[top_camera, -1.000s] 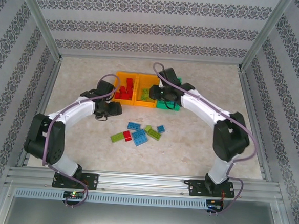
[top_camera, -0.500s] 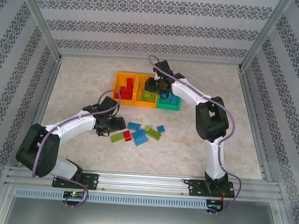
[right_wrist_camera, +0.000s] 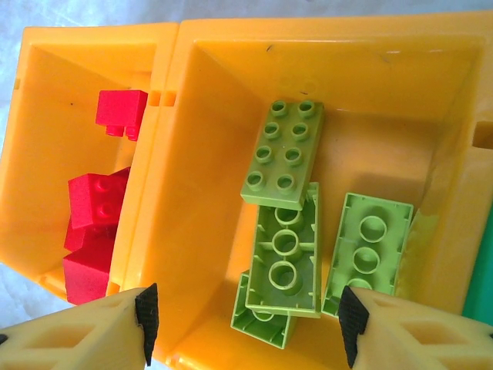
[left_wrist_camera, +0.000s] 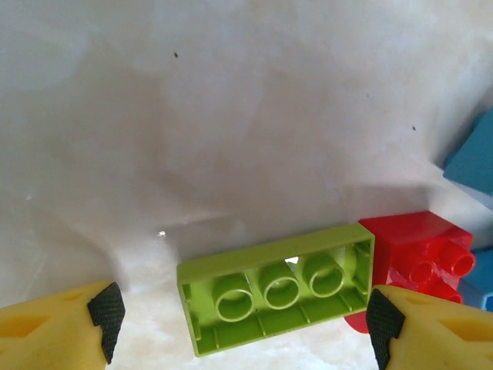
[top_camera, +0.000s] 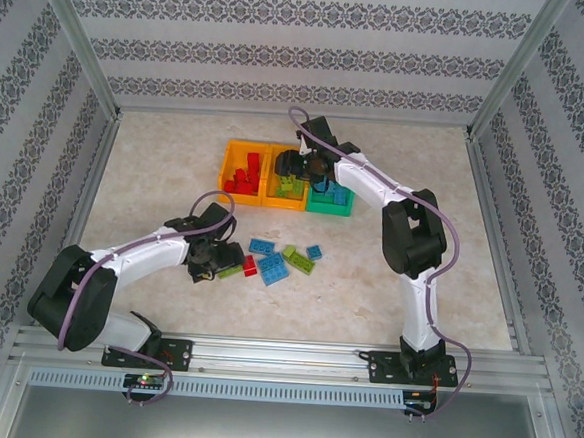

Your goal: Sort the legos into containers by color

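My left gripper (top_camera: 214, 257) is low over the loose legos, open, its yellow fingers (left_wrist_camera: 54, 331) on either side of an upside-down lime green brick (left_wrist_camera: 277, 287). A red brick (left_wrist_camera: 416, 258) touches that brick's right end. Three bins stand in a row: left orange bin (top_camera: 228, 164) with red bricks (right_wrist_camera: 96, 200), middle orange bin (right_wrist_camera: 208, 193) with several lime bricks (right_wrist_camera: 285, 254), and green bin (top_camera: 328, 211) with blue ones. My right gripper (right_wrist_camera: 247, 320) hangs open above the middle orange bin (top_camera: 283, 204), holding nothing.
Loose on the table right of the left gripper lie blue bricks (top_camera: 274, 269), another lime brick (top_camera: 299, 259) and a small blue one (top_camera: 314, 252). Metal frame rails (top_camera: 93, 195) and patterned walls close in the table on all sides.
My left gripper moved down to the loose pile and now straddles the lime brick. The right arm folded in, and its gripper shifted left over the middle orange bin.
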